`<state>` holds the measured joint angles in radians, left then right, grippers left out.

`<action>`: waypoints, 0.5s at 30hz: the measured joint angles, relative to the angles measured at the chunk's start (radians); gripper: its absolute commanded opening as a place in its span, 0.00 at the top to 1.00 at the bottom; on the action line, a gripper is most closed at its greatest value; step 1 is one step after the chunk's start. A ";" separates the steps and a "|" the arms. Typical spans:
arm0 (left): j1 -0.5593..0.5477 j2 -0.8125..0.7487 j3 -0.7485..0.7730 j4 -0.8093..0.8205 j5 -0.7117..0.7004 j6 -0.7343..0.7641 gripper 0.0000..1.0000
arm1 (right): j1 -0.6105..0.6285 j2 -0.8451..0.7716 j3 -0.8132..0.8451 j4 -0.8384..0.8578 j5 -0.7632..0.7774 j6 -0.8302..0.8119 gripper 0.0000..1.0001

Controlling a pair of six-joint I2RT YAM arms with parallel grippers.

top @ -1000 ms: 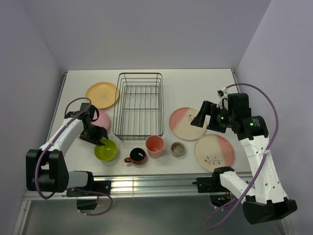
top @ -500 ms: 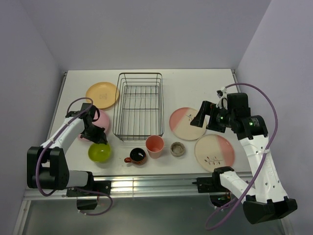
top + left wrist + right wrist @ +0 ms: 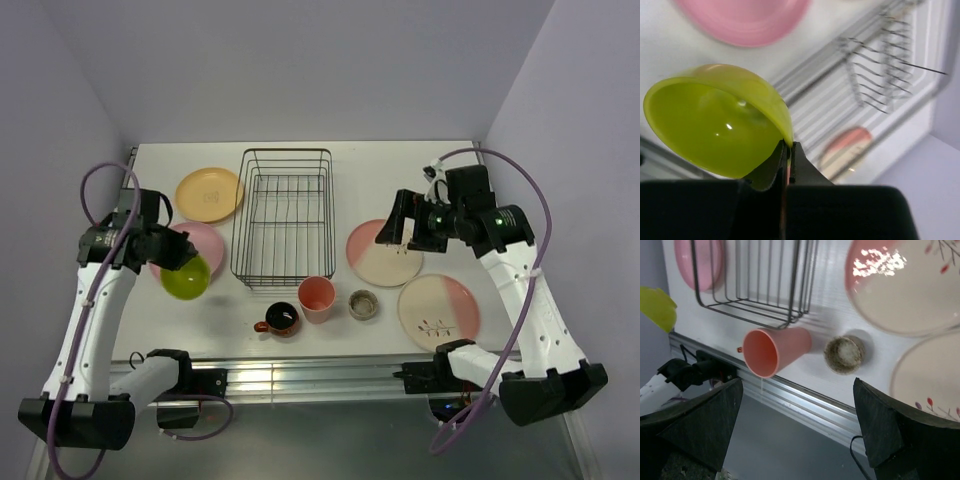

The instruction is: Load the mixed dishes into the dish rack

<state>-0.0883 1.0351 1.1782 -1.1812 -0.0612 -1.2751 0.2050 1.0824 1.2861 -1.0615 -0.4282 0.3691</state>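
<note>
My left gripper (image 3: 172, 258) is shut on the rim of the lime-green bowl (image 3: 186, 277) and holds it raised, tilted, over the pink plate (image 3: 205, 240); the left wrist view shows the bowl (image 3: 715, 122) pinched between the jaws (image 3: 788, 150). The dark wire dish rack (image 3: 284, 214) stands right of it, with nothing in it. My right gripper (image 3: 402, 232) is open and empty above the pink-and-cream plate (image 3: 383, 254). The twig plate (image 3: 438, 312), salmon-pink cup (image 3: 317, 297), grey-beige cup (image 3: 363, 304), red-brown mug (image 3: 279, 319) and orange-yellow plate (image 3: 209, 193) lie on the table.
The white table (image 3: 400, 180) ends in a metal rail (image 3: 310, 375) at the near edge. Purple-grey walls close in at the back and both sides. In the right wrist view the cup (image 3: 775, 351) and small cup (image 3: 844, 354) sit near the rack's front edge (image 3: 750, 307).
My left arm has lifted the green bowl off the table and carried it left and up, over the pink plate. My right gripper has shifted slightly left and back above the pink-and-cream plate.
</note>
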 measured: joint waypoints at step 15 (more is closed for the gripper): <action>-0.015 -0.137 -0.092 0.813 0.601 -0.214 1.00 | 0.061 0.158 0.078 0.494 -0.488 0.373 0.00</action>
<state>-0.1032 0.8986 1.0859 -0.3687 0.5400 -1.4887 0.2665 1.2400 1.3643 -0.5674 -0.9165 0.7418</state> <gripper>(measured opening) 0.037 0.994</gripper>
